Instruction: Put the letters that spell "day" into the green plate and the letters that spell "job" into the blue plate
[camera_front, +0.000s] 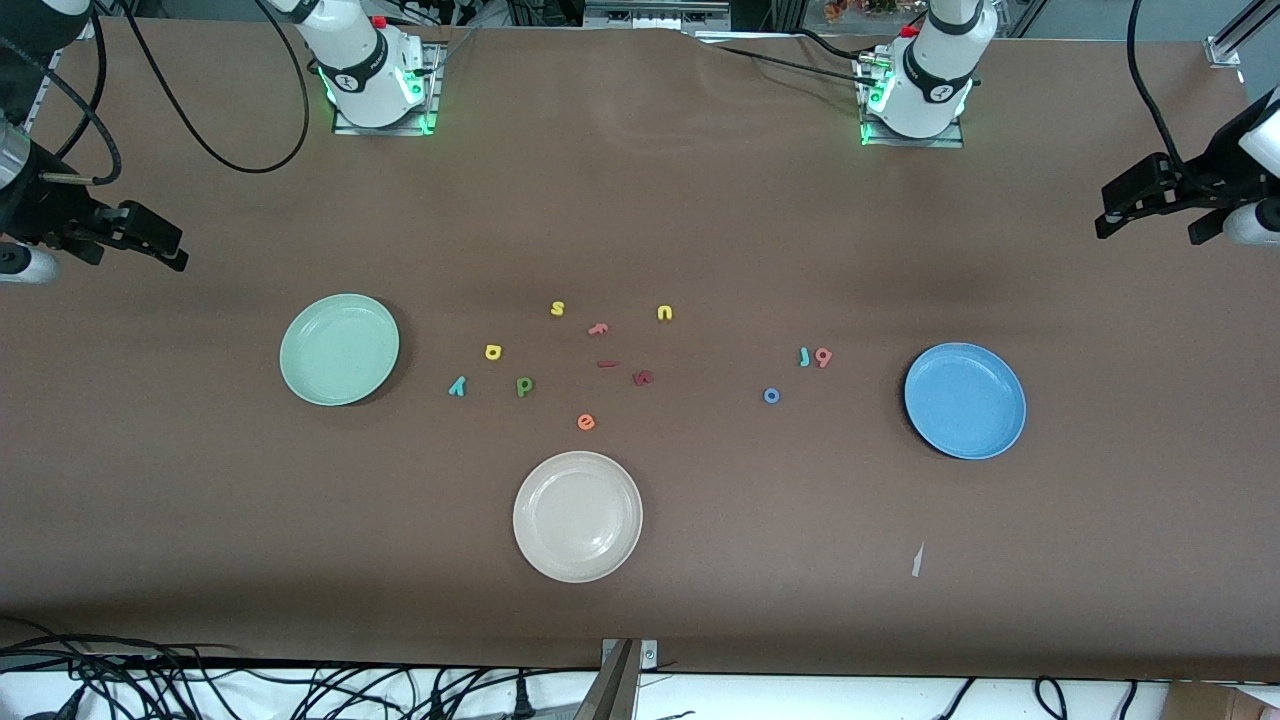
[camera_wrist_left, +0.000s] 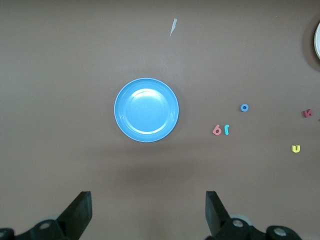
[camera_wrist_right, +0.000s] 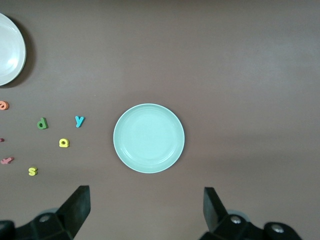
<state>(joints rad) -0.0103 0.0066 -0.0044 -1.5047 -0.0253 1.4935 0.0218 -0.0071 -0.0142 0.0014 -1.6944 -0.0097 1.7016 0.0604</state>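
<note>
Three plates: green (camera_front: 339, 349), blue (camera_front: 965, 400), cream (camera_front: 577, 516); twelve letters lie flat between them. Left gripper (camera_front: 1150, 205) and right gripper (camera_front: 150, 240) hang spread, empty.

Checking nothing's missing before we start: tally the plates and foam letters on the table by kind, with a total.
Plates: 3: green plate, blue plate, white plate
Foam letters: 12: s, u, f, a, y, d, e, two dark red pieces, j, b, o
Total: 15
</note>
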